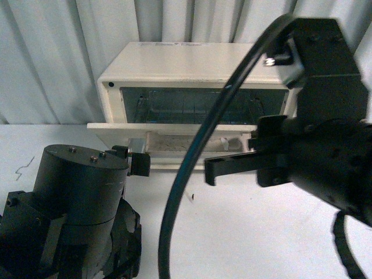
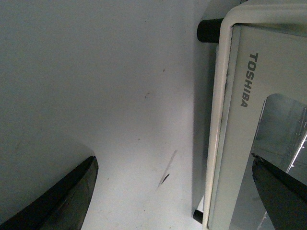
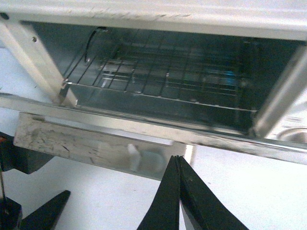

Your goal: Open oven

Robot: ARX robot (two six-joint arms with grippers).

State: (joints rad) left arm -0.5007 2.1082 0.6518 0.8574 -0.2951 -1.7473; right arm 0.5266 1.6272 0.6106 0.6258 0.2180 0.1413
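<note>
Cream oven (image 1: 174, 64): stands at the far side of the table, backed against the curtain and facing the robot.
Door (image 1: 116, 128): dropped partway down, slanting out from the oven's mouth; the cavity is open to view.
Handle (image 3: 86, 146): flat bar along the door's free edge, on the side nearest the robot.
Rack (image 3: 163, 76): wire grid level inside the cavity, with nothing on it.
Left gripper (image 2: 173, 159): fingers apart and holding nothing; it sits at the door's left front corner. In its wrist view one finger is over the table and the other over the door face, with the door's rim between them. Whether it touches the door cannot be told.
Right gripper (image 3: 120, 175): fingers closed together and empty, just in front of the handle, low over the table.
Cable (image 1: 192, 157): black loop arcing from the right arm down across the front view.
Table (image 1: 244, 232): white, with faint marks.
Curtain (image 1: 52, 58): pale, pleated.
</note>
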